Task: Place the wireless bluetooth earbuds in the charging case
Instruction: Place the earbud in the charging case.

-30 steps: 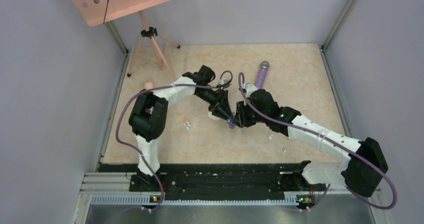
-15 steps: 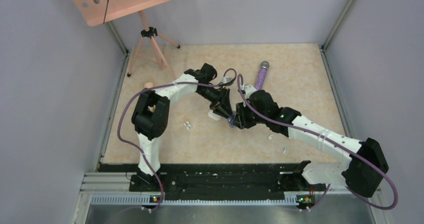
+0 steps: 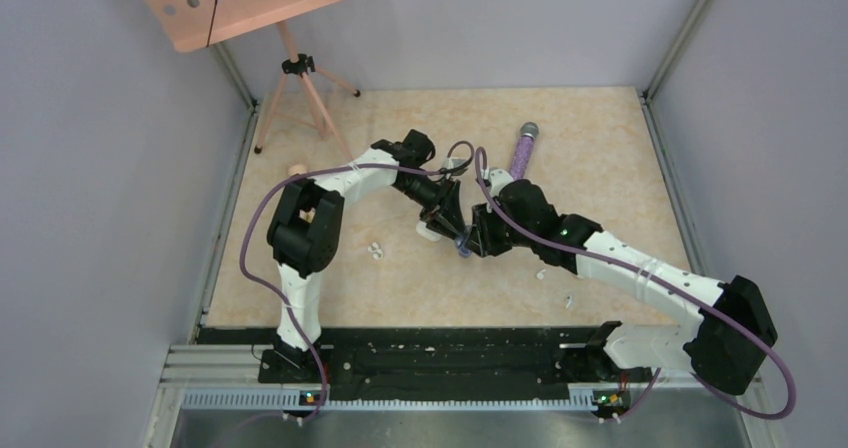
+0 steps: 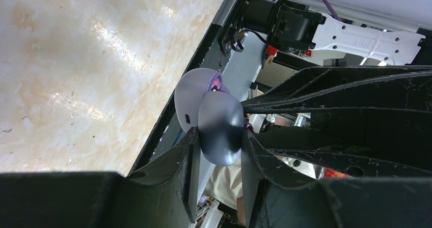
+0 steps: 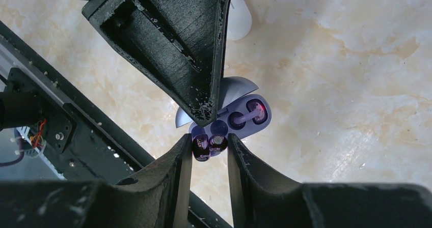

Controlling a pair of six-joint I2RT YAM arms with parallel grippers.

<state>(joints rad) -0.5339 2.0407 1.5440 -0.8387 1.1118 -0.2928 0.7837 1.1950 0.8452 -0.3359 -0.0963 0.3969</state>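
- Slipping is the main risk, in my judgement: the purple earbud [image 5: 201, 146] is tiny and glossy, pinched between the jaws of the right gripper [image 5: 210, 142] at the near end of the open charging case [image 5: 247, 116]; a slight skew against its well could pop it out onto the table [image 5: 356, 85];
- the case itself appears held off the table, clamped in the left gripper [image 4: 219, 136], whose jaws press on its rounded shell; a push from the right could twist it in that hold or swing the lid;
- both arms reach to the table's middle and meet tip to tip; the left bends in from the left, the right stretches diagonally from the near right corner;
- a white case [image 5: 239, 19] lies just to the left of the tips of the left gripper, with neither gripper on it.
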